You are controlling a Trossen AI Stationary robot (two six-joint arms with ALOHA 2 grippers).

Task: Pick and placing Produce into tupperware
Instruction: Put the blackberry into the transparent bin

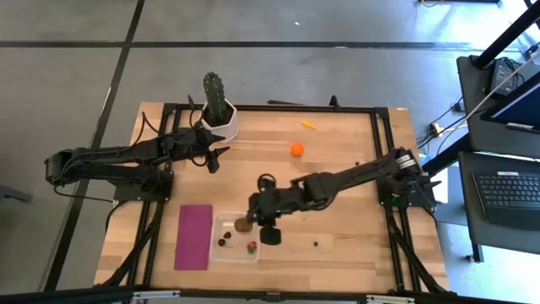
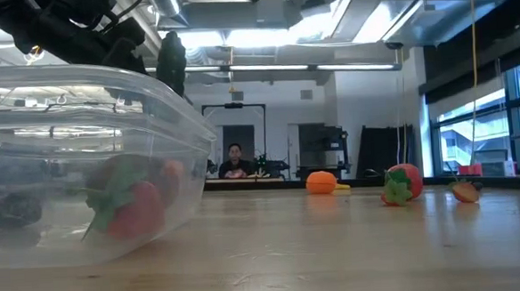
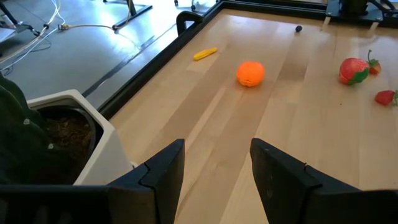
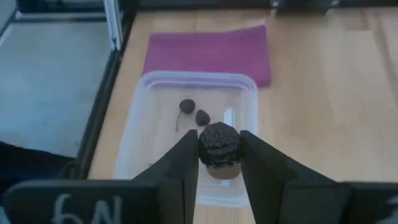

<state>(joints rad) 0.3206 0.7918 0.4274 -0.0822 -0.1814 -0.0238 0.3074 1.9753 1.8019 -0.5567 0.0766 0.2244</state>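
The clear tupperware (image 1: 228,239) sits near the table's near edge. In the right wrist view, two dark berries (image 4: 194,112) lie in the tupperware (image 4: 149,118). A red strawberry (image 1: 251,247) lies in it as well. My right gripper (image 4: 219,163) hangs over the tub, shut on a dark, bumpy piece. The orange ball (image 1: 297,149) and the thin yellow piece (image 1: 310,125) lie toward the far edge. Three strawberries (image 3: 353,70) rest on the bare wood. My left gripper (image 3: 217,165) is open beside the cactus pot (image 1: 221,125), touching nothing. My right gripper pinches the dark piece between its two fingers (image 4: 183,163), one on each side of it. The fingers slant down from the table's right. The dark piece is lifted clear, above the tupperware's inside.
A flat magenta rectangle (image 1: 194,236) lies just left of the tub. A tall green cactus (image 1: 214,91) in a white pot stands at the far left. One dark berry (image 1: 315,245) lies right of the tub. A black frame (image 1: 384,135) borders the table.
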